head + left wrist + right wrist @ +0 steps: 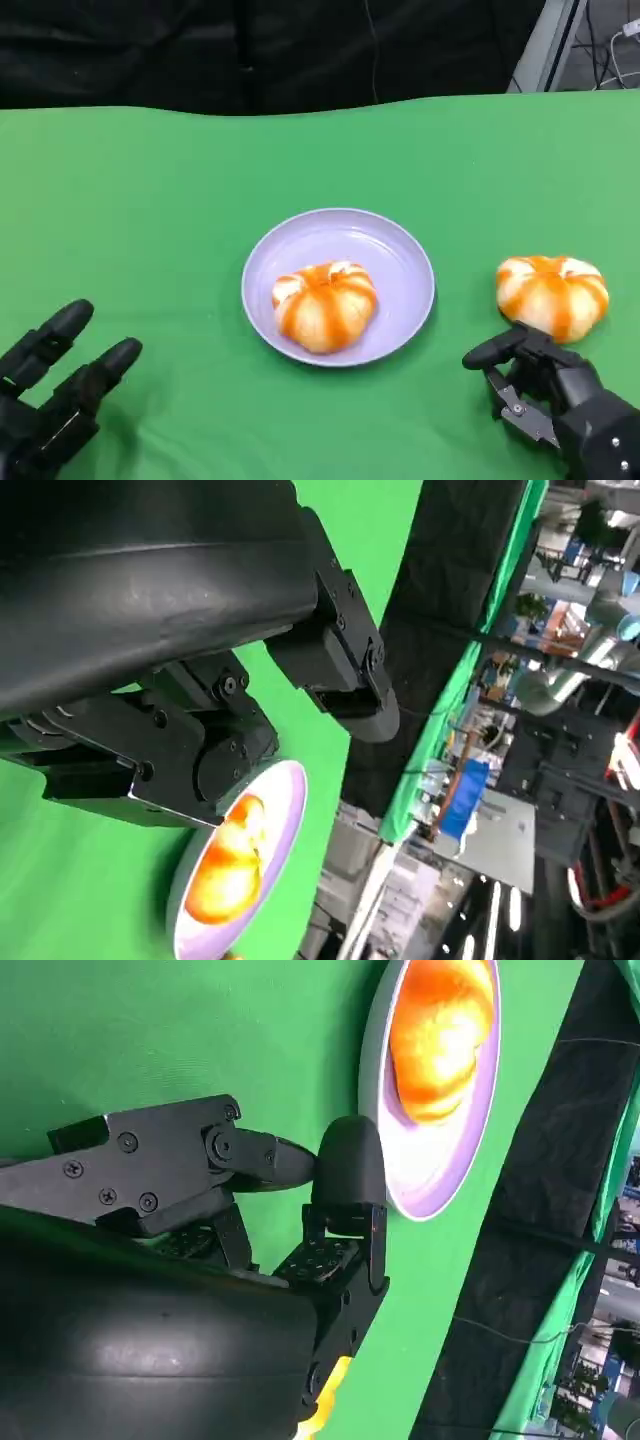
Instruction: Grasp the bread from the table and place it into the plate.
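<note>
While one glazed bun (325,305) already sits inside the lilac plate (400,250), a second bread (552,293) of the same kind lies on the green table (180,200), well off the plate's rim on the robot's right-hand side. So I judge the task partly done at best: this outer bread has yet to be lifted and carried over.

The right hand (545,385) rests just on the near side of that bread, its fingers closed and holding nothing; its foremost finger reaches toward the plate, close to the bread, though whether it touches I cannot tell. The fingers (345,1175) are together over bare cloth, with the plate (440,1195) and its bun (440,1040) beyond them. The left hand (55,395) hovers well away from the plate on the opposite side, fingers extended and apart, empty.

Between the bread and the plate lies a plain strip of cloth with nothing in the way, so a short sideways carry looks unobstructed. The bun already there fills the plate's middle and near part, leaving open room mainly along the far rim and the side facing the bread; a second one would need setting down there, or it may ride up onto the first.
</note>
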Motion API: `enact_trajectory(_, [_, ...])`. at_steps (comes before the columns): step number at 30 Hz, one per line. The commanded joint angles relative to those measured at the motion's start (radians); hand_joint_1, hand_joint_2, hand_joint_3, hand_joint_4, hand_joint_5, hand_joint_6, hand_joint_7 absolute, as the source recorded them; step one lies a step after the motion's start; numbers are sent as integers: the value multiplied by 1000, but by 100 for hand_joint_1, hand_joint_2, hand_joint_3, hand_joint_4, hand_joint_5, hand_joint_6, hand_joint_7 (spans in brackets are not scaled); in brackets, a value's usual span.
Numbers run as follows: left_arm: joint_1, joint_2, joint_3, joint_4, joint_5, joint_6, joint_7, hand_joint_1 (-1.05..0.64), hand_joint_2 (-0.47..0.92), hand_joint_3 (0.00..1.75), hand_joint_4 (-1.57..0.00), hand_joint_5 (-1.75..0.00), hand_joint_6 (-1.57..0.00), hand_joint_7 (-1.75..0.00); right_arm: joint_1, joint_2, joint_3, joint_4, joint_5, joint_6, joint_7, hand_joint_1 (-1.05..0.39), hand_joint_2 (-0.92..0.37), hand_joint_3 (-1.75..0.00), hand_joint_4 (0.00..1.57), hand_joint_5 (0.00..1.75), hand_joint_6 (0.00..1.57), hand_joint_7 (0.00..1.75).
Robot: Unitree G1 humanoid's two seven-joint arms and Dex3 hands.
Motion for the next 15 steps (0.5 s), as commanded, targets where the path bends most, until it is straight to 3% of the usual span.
enact_trajectory(1, [1, 5, 0, -10, 13, -21, 22, 12, 79, 82, -124, -13, -103, -5, 11, -20, -10, 19, 3, 12, 2, -31, -92, -43, 67, 175, 74, 120])
enact_trajectory(4, [-5, 7, -1, 4, 14, -43, 9, 12, 79, 81, -124, -13, -103, -5, 10, -19, -10, 20, 4, 12, 3, -31, -92, -43, 67, 175, 74, 120])
enact_trajectory(5, [-9, 8, 0, 15, 15, -59, -3, 14, 77, 88, -124, -49, -115, -18, 10, -19, -10, 20, 5, 13, 4, -31, -92, -43, 66, 175, 74, 120])
enact_trajectory(6, [-12, 9, -1, 23, 15, -72, -10, 15, 76, 95, -102, -108, -111, -47, 10, -19, -11, 20, 5, 13, 4, -31, -92, -43, 66, 175, 73, 120])
enact_trajectory(7, [-19, 13, 4, 41, 12, -87, -19, 15, 75, 97, -93, -130, -105, -65, 10, -20, -10, 20, 4, 12, 3, -31, -92, -42, 66, 175, 73, 120])
enact_trajectory(8, [-24, 17, 8, 55, 7, -95, -28, 10, 74, 101, -91, -154, -93, -109, 10, -20, -11, 21, 4, 10, 3, -31, -92, -42, 66, 175, 73, 120])
enact_trajectory(10, [-32, 21, 14, 75, 1, -106, -39, 8, 73, 105, -89, -166, -84, -137, 10, -17, -14, 20, 12, 13, 9, -31, -92, -42, 67, 175, 74, 119])
enact_trajectory(15, [-34, 21, 13, 80, -2, -101, -43, 7, 71, 109, -90, -169, -81, -147, 11, -18, -16, 20, 10, 11, 11, -30, -92, -42, 67, 175, 74, 119])
